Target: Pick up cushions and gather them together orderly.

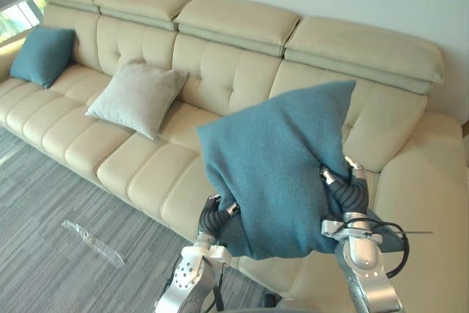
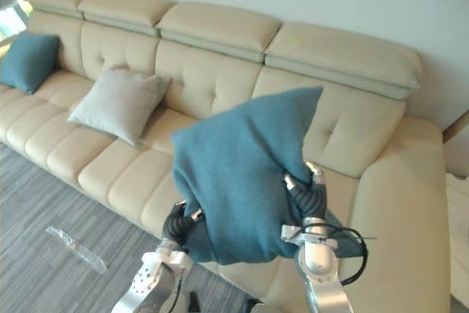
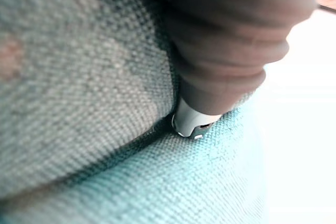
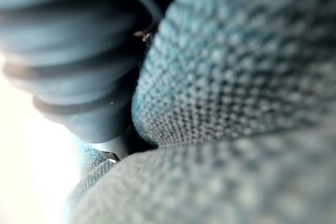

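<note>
Three cushions in play. The held teal cushion (image 1: 275,159) looks clear of the sofa (image 1: 242,31), up in the air in front of the seats, standing on edge with one corner pointing to 1 o'clock. It's clamped from two sides: left hand (image 1: 212,216) at the cushion's 7 o'clock on the low edge, right hand (image 1: 346,190) at its 4 o'clock, pressed into the side. Both hands are sunk into the fabric. The wrist views give only weave against the ribbed covers, so I cannot tell whether either hand is curled round the cloth or flat against it. My read on the two-sided clamp: the load is big and soft, one hand would let it flop, and opposing pressure holds it square for an orderly set-down. Outward: grey cushion (image 1: 138,97) leans on the sofa back at 10 o'clock from the held one, well apart. Small teal cushion (image 1: 42,54) sits further along the same line, propped at the sofa's far end. Likely gather point is beside the grey one, so the load would travel toward 10 o'clock.
</note>
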Controlling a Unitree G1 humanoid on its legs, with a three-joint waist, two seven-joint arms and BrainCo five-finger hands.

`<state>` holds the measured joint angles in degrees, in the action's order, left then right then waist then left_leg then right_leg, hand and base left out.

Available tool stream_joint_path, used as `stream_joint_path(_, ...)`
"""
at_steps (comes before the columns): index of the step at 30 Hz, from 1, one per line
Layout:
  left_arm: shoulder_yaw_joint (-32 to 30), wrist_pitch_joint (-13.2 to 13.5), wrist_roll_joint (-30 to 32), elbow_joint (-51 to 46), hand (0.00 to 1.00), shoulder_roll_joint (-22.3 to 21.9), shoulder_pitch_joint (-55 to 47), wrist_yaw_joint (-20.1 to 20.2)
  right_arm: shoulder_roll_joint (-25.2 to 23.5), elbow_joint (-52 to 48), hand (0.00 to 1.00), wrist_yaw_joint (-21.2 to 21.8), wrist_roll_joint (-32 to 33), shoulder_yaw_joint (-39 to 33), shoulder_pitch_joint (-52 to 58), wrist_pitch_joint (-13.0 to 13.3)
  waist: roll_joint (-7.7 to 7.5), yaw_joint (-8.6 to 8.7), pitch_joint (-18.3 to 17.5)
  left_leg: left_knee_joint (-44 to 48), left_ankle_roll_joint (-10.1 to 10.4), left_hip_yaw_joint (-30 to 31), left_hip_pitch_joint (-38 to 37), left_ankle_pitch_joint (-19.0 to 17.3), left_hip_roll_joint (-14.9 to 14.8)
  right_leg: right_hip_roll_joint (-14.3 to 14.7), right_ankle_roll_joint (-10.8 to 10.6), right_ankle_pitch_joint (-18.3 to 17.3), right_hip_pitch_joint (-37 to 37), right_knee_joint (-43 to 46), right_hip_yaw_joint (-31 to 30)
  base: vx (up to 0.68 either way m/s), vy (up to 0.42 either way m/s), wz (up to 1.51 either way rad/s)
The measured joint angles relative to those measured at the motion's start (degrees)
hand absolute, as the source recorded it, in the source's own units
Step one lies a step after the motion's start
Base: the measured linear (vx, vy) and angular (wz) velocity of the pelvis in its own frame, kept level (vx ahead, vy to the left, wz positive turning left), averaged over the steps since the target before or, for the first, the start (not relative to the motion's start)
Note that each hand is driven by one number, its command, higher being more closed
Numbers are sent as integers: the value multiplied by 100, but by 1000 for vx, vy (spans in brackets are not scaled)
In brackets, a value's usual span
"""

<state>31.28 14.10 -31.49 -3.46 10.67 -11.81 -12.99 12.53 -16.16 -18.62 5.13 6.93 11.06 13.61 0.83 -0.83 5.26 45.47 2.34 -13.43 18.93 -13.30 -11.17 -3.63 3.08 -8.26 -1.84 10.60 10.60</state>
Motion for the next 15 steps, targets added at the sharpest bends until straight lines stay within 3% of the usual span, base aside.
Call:
stream_joint_path(3,-2,-24,2,6,100,-60,-8,1,-123,268,100,-1,3,-29,-55,21,46,-10,-28,-2068,97,859,-334,92,321,-177,-292,-81,-5,61,-406,134,256,-56)
stream_joint_path(4,-1,-50,15,9,100,-61,-20,0,-121,431,100,-1,8,-32,-73,25,122,-36,-75,-2730,220,1318,-547,268,427,-158,-436,-162,-65,142,-587,153,370,-84)
stream_joint_path(5,0,-64,42,25,100,-56,-44,0,-118,614,100,-1,21,-35,-115,26,255,-69,-160,-3049,506,1669,-671,669,477,-92,-578,-249,-145,244,-792,183,355,-89)
stream_joint_path(6,-5,-95,48,115,100,31,-47,-6,-284,917,100,-2,71,-36,-118,-47,103,-68,-212,-2925,369,1506,-724,675,608,-214,-658,-269,-135,310,-1076,231,420,-75)
stream_joint_path(9,4,-94,52,133,100,49,-46,-7,-356,1025,100,1,127,-37,-133,-102,-232,-49,-338,-2949,229,1007,-764,597,890,-574,-833,-186,-274,185,-1514,145,288,-58)
stream_joint_path(15,5,-65,218,132,100,192,54,-8,-330,1527,100,53,110,-26,-643,-75,-287,47,-393,-3449,58,291,-1021,673,892,-600,-835,453,-505,-304,-1992,24,127,-67)
